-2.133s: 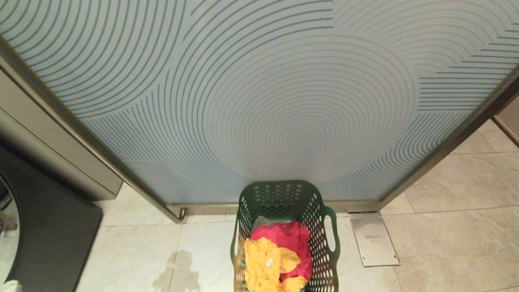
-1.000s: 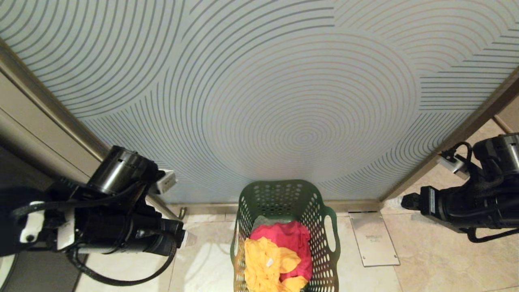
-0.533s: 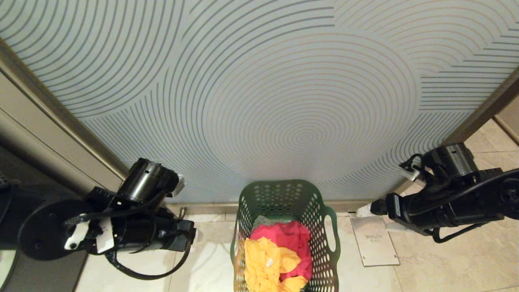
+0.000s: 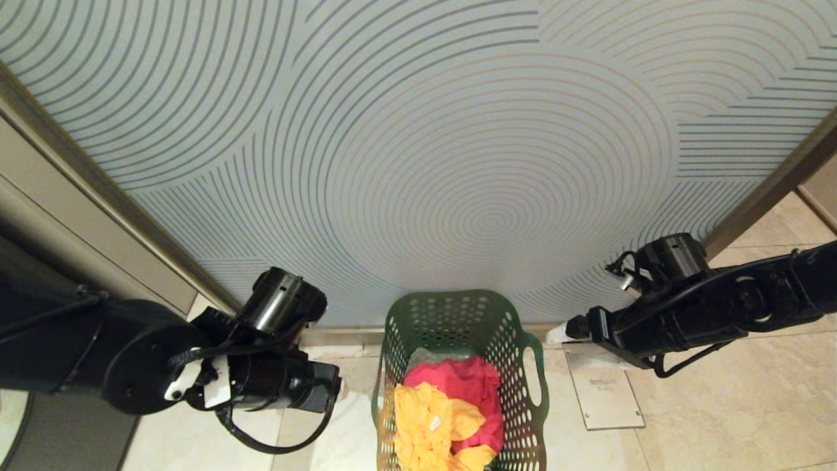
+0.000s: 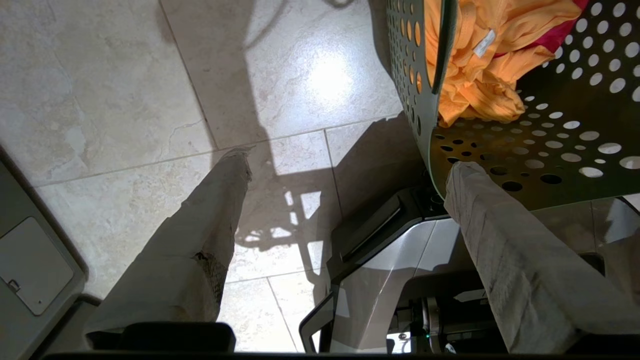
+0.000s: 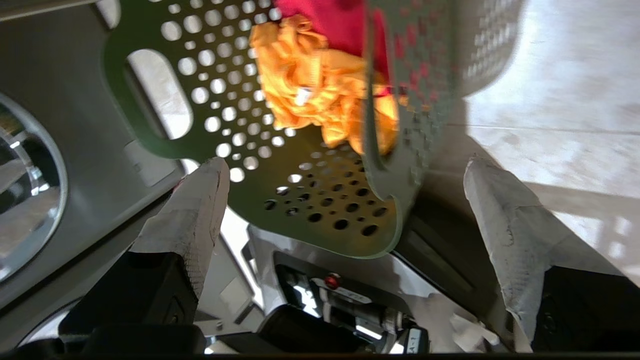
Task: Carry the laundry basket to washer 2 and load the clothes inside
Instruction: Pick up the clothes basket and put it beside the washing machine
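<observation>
The dark green perforated laundry basket (image 4: 458,313) stands on the tiled floor against a patterned panel. Inside lie the clothes: a yellow garment (image 4: 425,425), a pink-red one (image 4: 467,383) and a grey-green piece (image 4: 425,358). My left gripper (image 4: 340,390) hangs just left of the basket, its fingers spread wide and empty in the left wrist view (image 5: 348,162), beside the basket wall (image 5: 550,150). My right gripper (image 4: 556,333) hovers just right of the basket, also open (image 6: 345,165), facing the handle cut-out (image 6: 160,95). A dark grey washer front (image 6: 30,200) shows no label.
The patterned glass panel (image 4: 418,163) with its metal frame stands right behind the basket. A metal floor plate (image 4: 601,386) lies to the basket's right. My own base (image 5: 400,260) sits close under the basket's near side. Open floor tiles (image 4: 719,405) lie to the right.
Both arms came into the head view and swung inward, closing on the two sides of the basket. The basket and clothes have not moved.
</observation>
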